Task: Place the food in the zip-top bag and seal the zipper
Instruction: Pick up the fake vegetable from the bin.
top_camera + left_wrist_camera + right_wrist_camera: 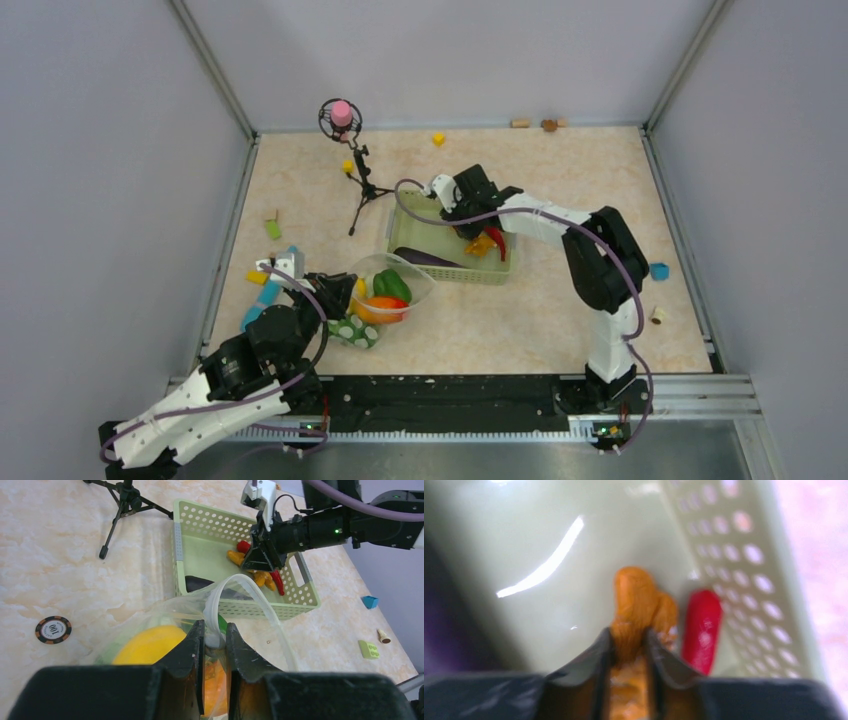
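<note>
Right fingers (596, 665) clamped on an orange piece (639, 600) in the basket (734, 545), left fingers (192, 650) pinching the zip-top bag (165, 612) open. Partly filled; eggplant (197, 582), chili (277, 580) left, zipper (239, 578) unsealed.

We record a green mesh basket (480, 272) mid-bench (520, 330), a black tripod (362, 188) beside it, a poker chip (53, 629) and scattered small blocks (438, 139).

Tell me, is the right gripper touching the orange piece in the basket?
Touching. The right wrist view shows the orange piece wedged between the fingers of the right gripper, both inner faces against it, no gap.
</note>
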Motion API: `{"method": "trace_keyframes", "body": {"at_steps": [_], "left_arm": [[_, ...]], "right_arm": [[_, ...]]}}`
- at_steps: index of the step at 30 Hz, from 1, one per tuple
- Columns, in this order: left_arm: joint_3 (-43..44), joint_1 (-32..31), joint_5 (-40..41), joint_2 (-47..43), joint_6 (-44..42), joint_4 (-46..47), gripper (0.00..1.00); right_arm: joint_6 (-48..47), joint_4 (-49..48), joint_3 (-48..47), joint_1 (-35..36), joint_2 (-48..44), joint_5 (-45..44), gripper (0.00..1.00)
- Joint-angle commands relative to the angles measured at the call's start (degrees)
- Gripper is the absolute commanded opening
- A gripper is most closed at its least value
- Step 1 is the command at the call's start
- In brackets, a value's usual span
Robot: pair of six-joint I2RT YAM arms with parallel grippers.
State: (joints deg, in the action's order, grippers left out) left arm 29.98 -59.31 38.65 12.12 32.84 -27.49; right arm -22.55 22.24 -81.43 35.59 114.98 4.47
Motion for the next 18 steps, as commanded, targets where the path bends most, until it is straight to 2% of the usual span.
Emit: {"method": "trace_keyframes", "body": {"at_steps": [1,4,9,14,18], "left_arm": [[0.1,0.1,0.1,-0.3,0.1,2.6,0.00],[0.1,0.2,-0.2,-0.3,0.2,2.7,0.00],[0.0,0.1,-0.7,-0.4,0.3,2.9,0.00],[0.0,0.1,-1.0,-0.5,0.5,3.0,0.00],[-0.1,0.1,-1.0,-0.7,0.6,3.0,0.00]], "right_arm": [[5.3,-8.1,4.4,0.8,-8.2,-1.5,0.14],[8.8,-12.8,8.1,1.3,-13.2,-2.5,0.08],[11.5,-17.0,12.5,3.1,-20.0,-2.6,0.07],[13.6,-20.5,15.4,5.6,-25.2,-3.9,0.03],[15.9,-25.0,17.8,6.7,-30.4,-1.3,0.00]]}}
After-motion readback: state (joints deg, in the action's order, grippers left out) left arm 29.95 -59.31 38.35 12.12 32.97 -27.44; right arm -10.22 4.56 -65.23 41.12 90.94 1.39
